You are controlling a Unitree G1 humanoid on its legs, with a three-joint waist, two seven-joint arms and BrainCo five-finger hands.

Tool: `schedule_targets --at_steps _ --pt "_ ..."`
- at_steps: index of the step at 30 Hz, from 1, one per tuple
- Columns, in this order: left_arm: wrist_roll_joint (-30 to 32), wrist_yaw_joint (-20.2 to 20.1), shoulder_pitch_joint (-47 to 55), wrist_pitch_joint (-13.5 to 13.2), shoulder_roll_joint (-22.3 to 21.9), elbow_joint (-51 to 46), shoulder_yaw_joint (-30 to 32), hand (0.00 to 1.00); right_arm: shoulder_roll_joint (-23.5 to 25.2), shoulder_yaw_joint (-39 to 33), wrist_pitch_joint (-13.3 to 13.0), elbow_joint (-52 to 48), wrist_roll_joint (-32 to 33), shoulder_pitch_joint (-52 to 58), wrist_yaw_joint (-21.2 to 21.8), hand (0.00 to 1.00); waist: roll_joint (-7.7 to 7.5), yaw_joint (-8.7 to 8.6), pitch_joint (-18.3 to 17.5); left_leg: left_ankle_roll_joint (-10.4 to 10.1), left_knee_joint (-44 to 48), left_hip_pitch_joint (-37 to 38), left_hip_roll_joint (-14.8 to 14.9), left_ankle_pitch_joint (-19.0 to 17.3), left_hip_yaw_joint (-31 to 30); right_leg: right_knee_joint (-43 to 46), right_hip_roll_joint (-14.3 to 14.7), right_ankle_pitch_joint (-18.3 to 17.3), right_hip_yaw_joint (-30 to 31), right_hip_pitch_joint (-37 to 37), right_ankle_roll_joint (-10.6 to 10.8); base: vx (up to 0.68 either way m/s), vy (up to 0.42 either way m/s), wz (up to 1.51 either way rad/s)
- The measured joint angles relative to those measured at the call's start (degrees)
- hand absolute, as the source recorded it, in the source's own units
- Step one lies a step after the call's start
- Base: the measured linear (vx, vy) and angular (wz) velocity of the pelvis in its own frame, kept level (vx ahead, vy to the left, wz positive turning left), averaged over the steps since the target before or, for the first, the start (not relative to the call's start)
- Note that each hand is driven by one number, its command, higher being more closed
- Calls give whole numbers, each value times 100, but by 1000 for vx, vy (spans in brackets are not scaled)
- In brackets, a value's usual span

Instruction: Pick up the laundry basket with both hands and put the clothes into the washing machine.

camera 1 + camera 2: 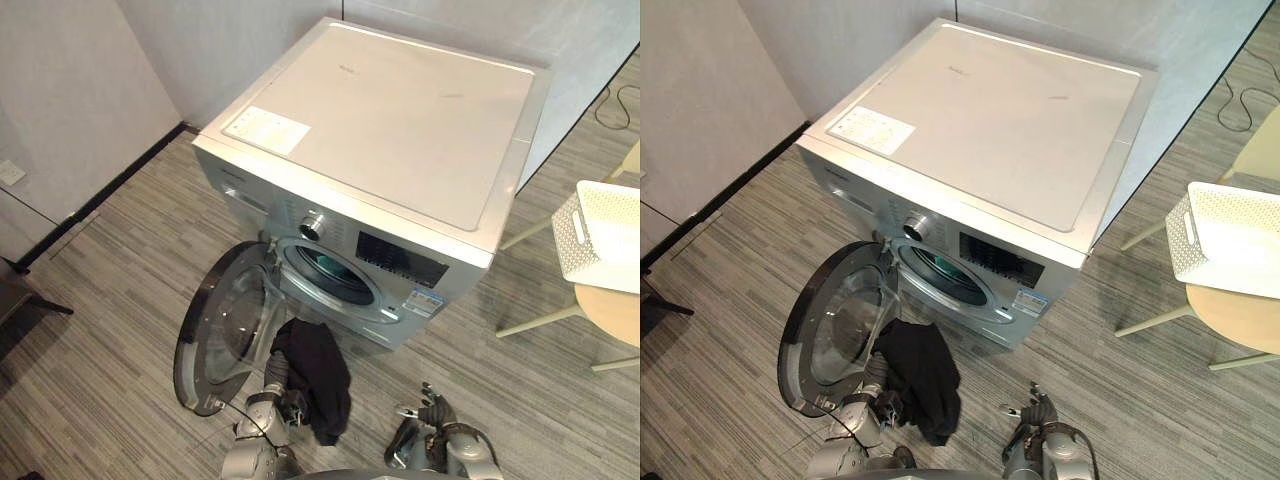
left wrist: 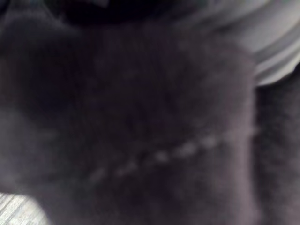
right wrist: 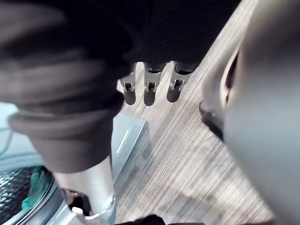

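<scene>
Grey plank floor [image 1: 120,300], silver washing machine [image 1: 400,130] with its door [image 1: 225,330] swung wide, drum opening [image 1: 330,272] clear. White laundry basket [image 1: 605,235] sits on the round tabletop [image 1: 612,315], well apart. 1 dark garment [image 1: 315,375] hangs off the left hand [image 1: 283,404], just below the opening; grip buried in cloth, cannot tell. Right hand [image 1: 433,413] low, spread loose, holding nothing.

Step judged: loading. Next move: lift the garment forward through the opening, clear of the door rim.
</scene>
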Motion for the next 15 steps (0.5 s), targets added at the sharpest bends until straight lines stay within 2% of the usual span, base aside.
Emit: schedule_targets --at_steps 1,2,3,4,5,6,7,8,9,10,11,12,15 --pt "-11 57 -52 -8 -19 6 168 100 -28 73 -2 25 0 -13 -3 0 -16 2 86 37 363 -52 120 -21 -59 -2 65 -29 37 77 -27 154 -205 -49" --pt "-48 212 -119 -46 -31 5 490 100 -82 247 -13 26 1 -54 -8 0 -8 15 269 143 1254 -229 429 -55 -202 -5 250 -87 146 223 -107 122 -168 -79" --pt "-83 375 -187 -115 -7 9 779 100 -132 419 -27 39 4 -171 -19 0 -90 42 507 394 2261 -656 672 -124 -602 -11 365 -192 356 299 -169 97 -106 -88" --pt "-127 455 -237 -155 18 19 903 100 -141 462 -21 60 7 -277 -49 0 -87 33 576 367 2634 -884 653 -316 -936 11 405 -268 440 297 -153 74 -6 -83" --pt "-282 623 -452 -190 70 65 999 100 -145 477 -8 123 19 -403 -140 0 -72 8 791 166 2912 -1296 550 -705 -1460 67 467 -296 553 263 -175 40 58 -62" --pt "-380 747 -724 -213 129 96 1063 100 -126 483 -11 125 27 -524 -207 0 -144 12 962 98 2785 -1710 409 -803 -1651 151 459 -305 676 123 -173 31 58 -56" --pt "-454 796 -873 -240 136 95 1150 100 -113 488 -8 131 27 -612 -235 0 -183 21 1071 99 2595 -1883 351 -798 -1666 198 441 -322 752 46 -166 7 118 -54" --pt "-655 985 -1150 -350 155 90 1309 100 -110 516 -10 118 52 -767 -286 0 -249 23 1278 129 2011 -2075 261 -699 -1659 427 375 -358 936 -162 -77 -5 204 -76" --pt "-874 1163 -1356 -452 145 76 1487 100 -71 520 -8 54 84 -869 -403 0 -439 86 1465 63 1786 -2153 181 -333 -1548 841 273 -425 1230 -525 79 -12 263 -77" --pt "-979 1248 -1473 -471 190 66 1575 100 13 522 -1 -35 116 -885 -476 0 -580 92 1547 92 1825 -2176 135 -352 -1393 952 200 -431 1351 -669 110 -7 254 -53" --pt "-1121 1386 -1704 -515 200 3 1727 100 80 519 -5 -309 121 -915 -518 0 -654 43 1707 140 2072 -2397 117 -379 -1337 965 127 -400 1436 -803 155 -9 236 -13" --pt "-1247 1462 -1920 -566 185 -179 1795 100 82 531 0 -580 125 -948 -595 0 -655 45 1865 210 2474 -2694 149 -419 -1318 1144 36 -393 1459 -1004 180 -5 157 -4" --pt "-1522 1580 -2399 -820 123 -301 1826 100 135 585 -5 -1021 243 -1195 -680 0 -605 55 2017 364 3455 -3432 239 -680 -1280 1969 -144 -541 1740 -1790 268 -122 202 -22"
